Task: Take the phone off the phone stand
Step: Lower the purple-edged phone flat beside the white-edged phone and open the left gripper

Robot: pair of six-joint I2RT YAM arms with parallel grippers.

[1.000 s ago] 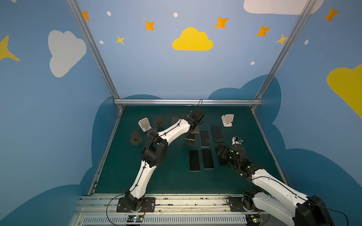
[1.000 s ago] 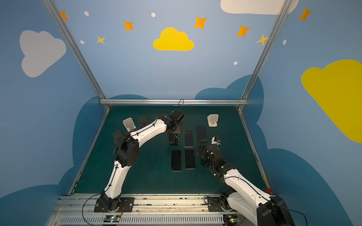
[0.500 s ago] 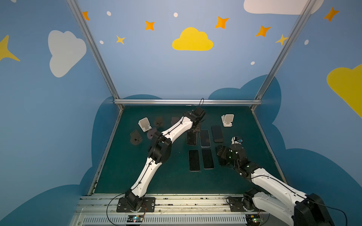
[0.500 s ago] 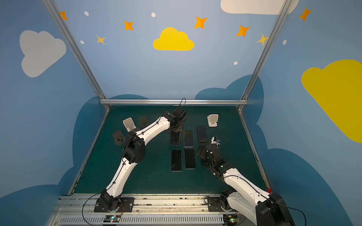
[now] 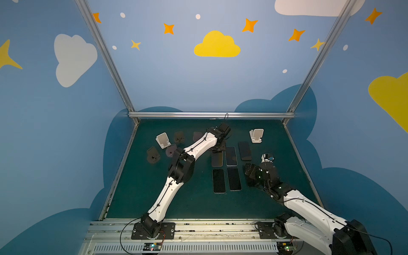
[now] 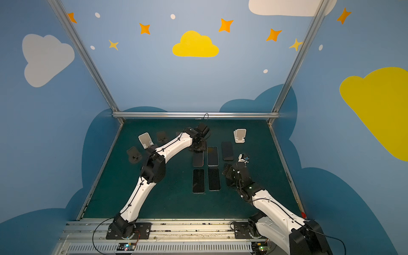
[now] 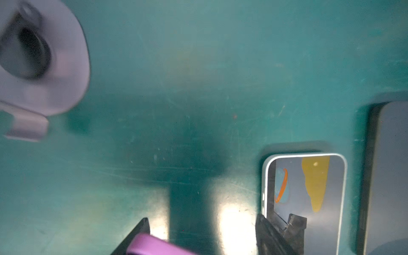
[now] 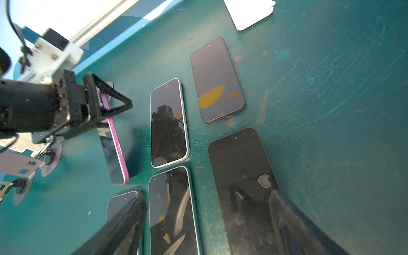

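Note:
The phone (image 8: 114,143) has a purple rim and a dark screen. It hangs tilted, with its low end on the green mat beside a row of other phones. My left gripper (image 8: 106,103) is shut on its upper end. In both top views this gripper (image 5: 218,147) (image 6: 198,147) stands at the back middle, over the phone (image 5: 217,159). The purple rim (image 7: 154,245) shows between the fingers in the left wrist view. A lavender phone stand (image 7: 44,66) stands empty, apart from the phone. My right gripper (image 8: 205,231) (image 5: 251,174) hovers open over a black phone (image 8: 240,176).
Several phones lie flat on the mat: a white-rimmed one (image 5: 231,155), a dark one (image 5: 245,151) and two nearer ones (image 5: 218,181) (image 5: 234,178). White stands (image 5: 256,135) (image 5: 163,140) and dark stands (image 5: 152,155) (image 5: 179,136) are at the back. Metal rails edge the table.
The left arm has moved only a little. The phone in its gripper has tipped lower, now lying nearly along the mat. The right gripper has barely moved.

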